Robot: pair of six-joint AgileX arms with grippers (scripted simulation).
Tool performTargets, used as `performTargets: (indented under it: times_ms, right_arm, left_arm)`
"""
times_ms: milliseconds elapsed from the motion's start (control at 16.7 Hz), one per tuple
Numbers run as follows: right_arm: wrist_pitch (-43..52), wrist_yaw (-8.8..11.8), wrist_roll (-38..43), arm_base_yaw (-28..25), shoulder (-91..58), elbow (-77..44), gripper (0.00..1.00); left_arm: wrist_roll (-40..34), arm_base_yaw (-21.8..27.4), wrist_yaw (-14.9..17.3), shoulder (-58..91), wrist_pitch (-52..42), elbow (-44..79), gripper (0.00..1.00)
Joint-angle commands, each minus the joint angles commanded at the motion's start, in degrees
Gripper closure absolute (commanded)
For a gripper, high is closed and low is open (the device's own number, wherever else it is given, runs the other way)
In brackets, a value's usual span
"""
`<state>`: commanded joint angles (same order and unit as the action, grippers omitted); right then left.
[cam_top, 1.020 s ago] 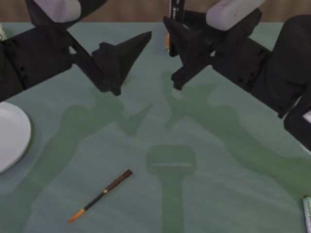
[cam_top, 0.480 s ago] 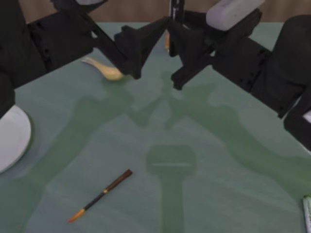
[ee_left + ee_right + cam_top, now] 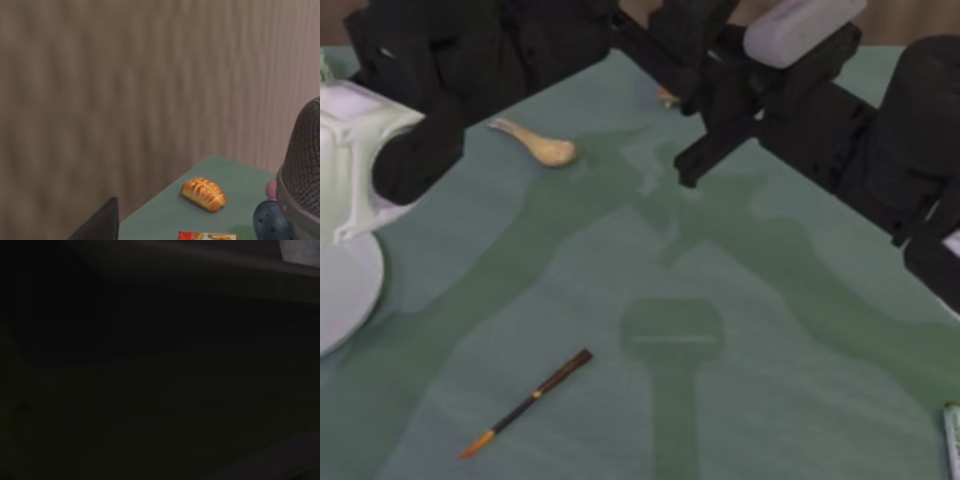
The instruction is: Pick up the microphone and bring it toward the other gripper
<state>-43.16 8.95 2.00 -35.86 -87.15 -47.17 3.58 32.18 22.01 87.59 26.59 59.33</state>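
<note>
The microphone shows only in the left wrist view, where its grey mesh head (image 3: pixel 305 170) hangs above the table at the picture's edge. In the top view it is hidden under the arms at the back middle. My right gripper (image 3: pixel 692 88) stays there, shut on the microphone. My left gripper (image 3: pixel 660 55) has reached across and meets the right one, their black parts overlapping. One black finger (image 3: pixel 100 225) of the left gripper stands far to one side of the mesh head, so the jaws are open. The right wrist view is dark.
A brown-and-orange paintbrush (image 3: pixel 527 402) lies at the front left. A beige spoon (image 3: pixel 535 143) rests at the back left and a white plate (image 3: pixel 345 285) at the left edge. A bread roll (image 3: pixel 202 194), a red box (image 3: pixel 206 235) and a dark round object (image 3: pixel 270 222) sit near the back edge.
My left arm has swung up and to the right until its gripper meets the right gripper, uncovering the spoon. The right arm has stayed in place.
</note>
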Motion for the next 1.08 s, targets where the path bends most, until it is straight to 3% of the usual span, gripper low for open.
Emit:
performTargets:
  times_ms: [180,960,1080]
  right_arm:
    - [0.0,0.0,0.0,0.0,0.0,0.0,1.0]
    - [0.0,0.0,0.0,0.0,0.0,0.0,1.0]
    - [0.0,0.0,0.0,0.0,0.0,0.0,1.0]
  left_arm:
    - [0.0,0.0,0.0,0.0,0.0,0.0,0.0]
    - [0.0,0.0,0.0,0.0,0.0,0.0,0.98]
    - [0.0,0.0,0.0,0.0,0.0,0.0,1.0]
